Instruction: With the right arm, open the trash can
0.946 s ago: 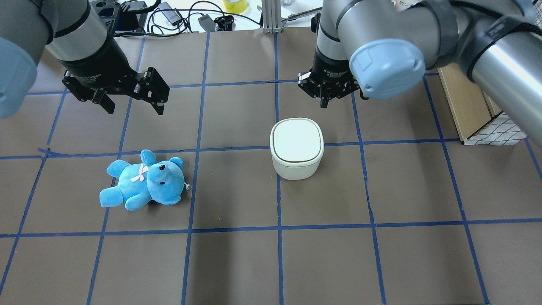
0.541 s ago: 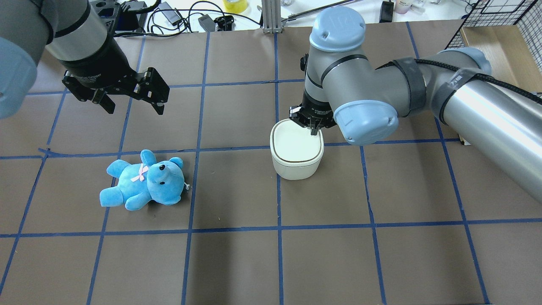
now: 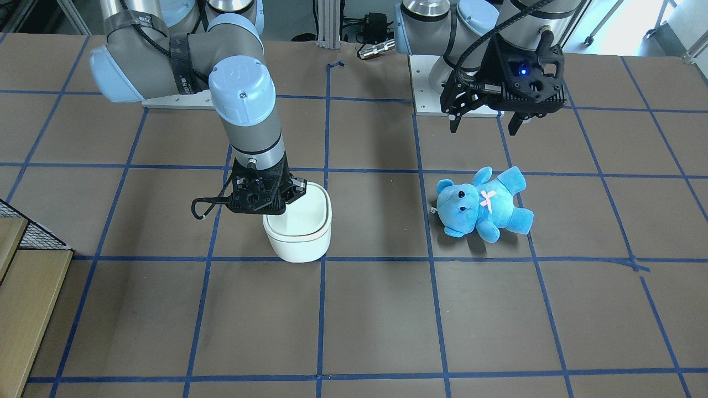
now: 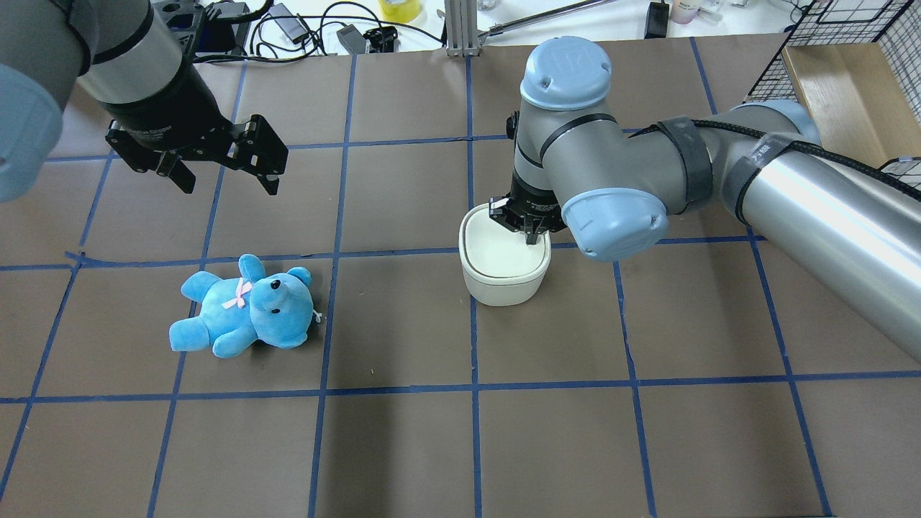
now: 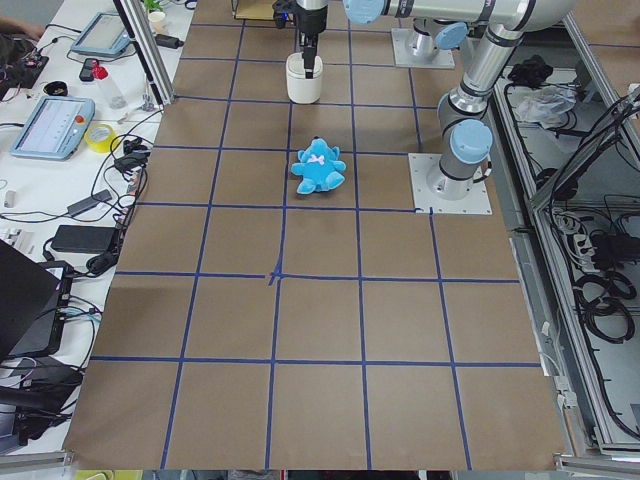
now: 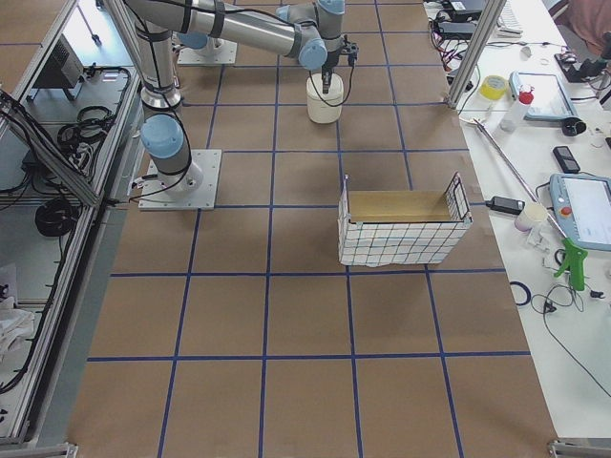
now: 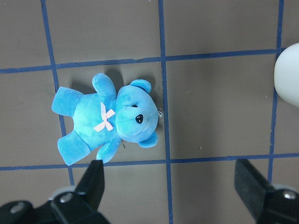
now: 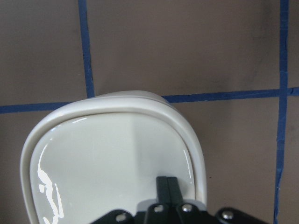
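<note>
Trash can [image 4: 504, 282] upright on the brown bench [image 4: 403, 446], standing on a crossing of blue tape lines, well apart from the blue teddy bear [image 4: 245, 306] that lies on the robot's left side. We see the right arm [image 4: 791, 187] extended over the can, wrist pointing straight down. The right hand [image 4: 531, 239] is clenched: its two fingers [image 8: 167, 184] are pressed together with nothing between them, and their tips meet the white lid [image 8: 107, 163] close to its rim on the robot's right. We cannot tell from these views whether the lid has tipped. The left hand [image 4: 227, 185] hangs above the bench near the bear, released, jaws spread wide and touching nothing. We note a wire-sided basket [image 6: 401, 229] standing towards the bench's right end
</note>
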Motion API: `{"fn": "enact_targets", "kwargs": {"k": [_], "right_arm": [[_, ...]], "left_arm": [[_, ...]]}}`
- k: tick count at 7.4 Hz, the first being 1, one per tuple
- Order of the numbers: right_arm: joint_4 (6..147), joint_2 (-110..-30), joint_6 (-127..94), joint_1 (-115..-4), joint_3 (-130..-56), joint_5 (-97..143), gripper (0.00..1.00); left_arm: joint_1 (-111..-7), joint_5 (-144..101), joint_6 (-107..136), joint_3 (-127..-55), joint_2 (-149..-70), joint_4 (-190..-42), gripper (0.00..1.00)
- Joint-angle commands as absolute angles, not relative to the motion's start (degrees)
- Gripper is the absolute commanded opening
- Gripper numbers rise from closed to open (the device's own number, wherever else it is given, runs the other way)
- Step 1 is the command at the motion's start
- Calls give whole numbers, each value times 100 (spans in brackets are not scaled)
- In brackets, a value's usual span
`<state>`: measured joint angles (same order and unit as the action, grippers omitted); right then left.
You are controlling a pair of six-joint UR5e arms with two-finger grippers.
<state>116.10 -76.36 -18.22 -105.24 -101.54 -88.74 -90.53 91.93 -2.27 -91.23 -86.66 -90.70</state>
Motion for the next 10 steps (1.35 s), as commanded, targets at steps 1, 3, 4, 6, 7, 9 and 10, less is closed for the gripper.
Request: {"fn": "enact_targets", "kwargs": {"k": [1,3,4,6,7,9,10], "right_arm": [[11384,-7960,-1854,-10512,-9855,-8912,100],[10175,-8235,-1759,-10381,-8987,-9008,100],[9690,-8227,-1671,-10188,-8426,-9009,100],[9063,-8244,-1058,-9713,-8008,-8991,100],[9053,-8244,-1046,-9712,-8007,-9000,100],[9053,-8253,-1046,-9712,-8007,-9009,100],[9053,-8253,-1046,-9721,-8007,-9009,100]], "left_arm": [[-9053,9193,-220,-9123,-8666,-9070,100],[-9053,9193,-229,-9123,-8666,-9070,100],[-9053,9193,-229,-9123,-8666,-9070,100],[-9053,9193,-220,-9123,-8666,-9070,100],[-9053,9193,-220,-9123,-8666,-9070,100],[-9053,9193,-228,-9123,-8666,-9070,100],[-9053,9193,-220,-9123,-8666,-9070,100]]}}
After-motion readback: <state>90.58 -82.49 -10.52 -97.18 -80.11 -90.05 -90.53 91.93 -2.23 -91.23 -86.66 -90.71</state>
